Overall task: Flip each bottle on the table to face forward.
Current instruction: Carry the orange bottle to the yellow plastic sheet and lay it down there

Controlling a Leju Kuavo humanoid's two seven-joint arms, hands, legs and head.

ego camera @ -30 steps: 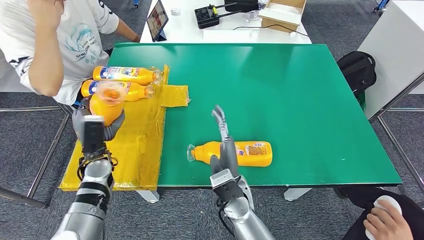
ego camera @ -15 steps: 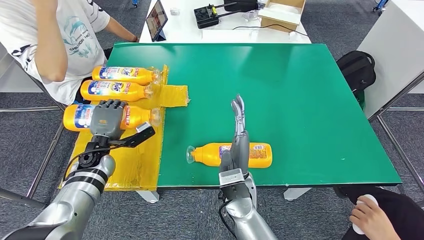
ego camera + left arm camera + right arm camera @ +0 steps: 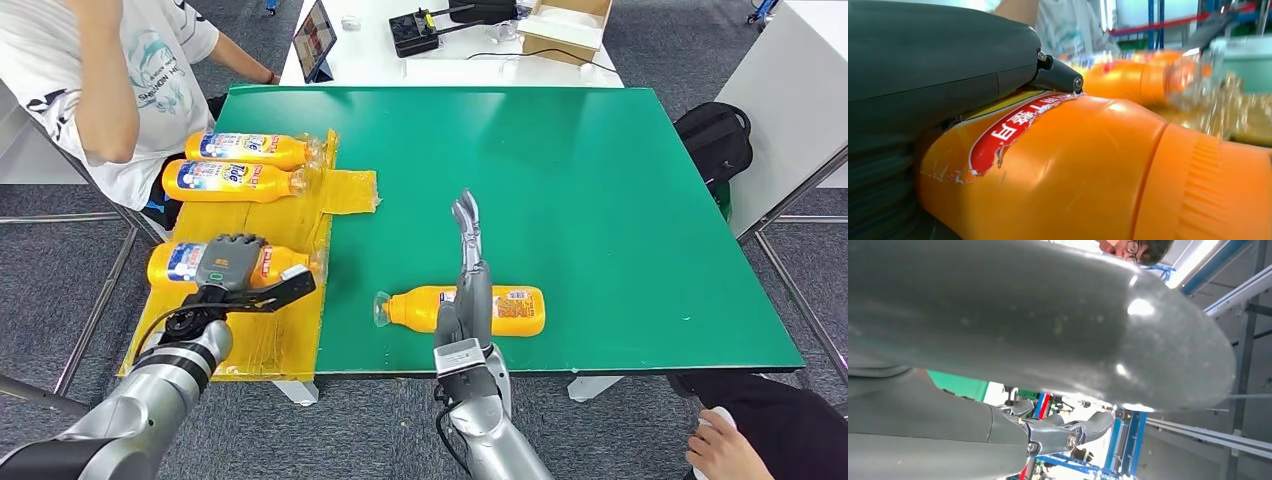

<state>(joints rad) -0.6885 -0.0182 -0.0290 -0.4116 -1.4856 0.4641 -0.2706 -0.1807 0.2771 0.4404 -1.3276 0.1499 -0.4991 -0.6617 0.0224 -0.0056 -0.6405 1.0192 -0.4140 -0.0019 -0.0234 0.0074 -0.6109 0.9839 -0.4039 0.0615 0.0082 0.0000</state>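
Note:
Three orange bottles lie on the yellow mat (image 3: pixel 260 340) at the table's left. The far two (image 3: pixel 255 149) (image 3: pixel 232 181) lie side by side, blue labels up. My left hand (image 3: pixel 232 272) grips the near bottle (image 3: pixel 172 264) from above, fingers curled over it, thumb out in front. Up close, its orange body (image 3: pixel 1073 170) with a torn red label sits against my left hand (image 3: pixel 938 75). A fourth bottle (image 3: pixel 510 308) lies on the green table (image 3: pixel 600 180) near the front edge. My right hand (image 3: pixel 468 285) stands across it, fingers straight and apart, its fingers (image 3: pixel 1068 437) holding nothing.
A person in a white shirt (image 3: pixel 130 90) stands at the table's left, close to the mat. Behind is a white table with a tablet (image 3: pixel 315 40) and a box (image 3: pixel 565 30). A black backpack (image 3: pixel 715 140) lies at right. Another person's hand (image 3: pixel 720 450) is at bottom right.
My left hand turned its bottle from upright to lying flat, then set it on the mat nearer the front edge. My right hand shifted slightly right over the table bottle.

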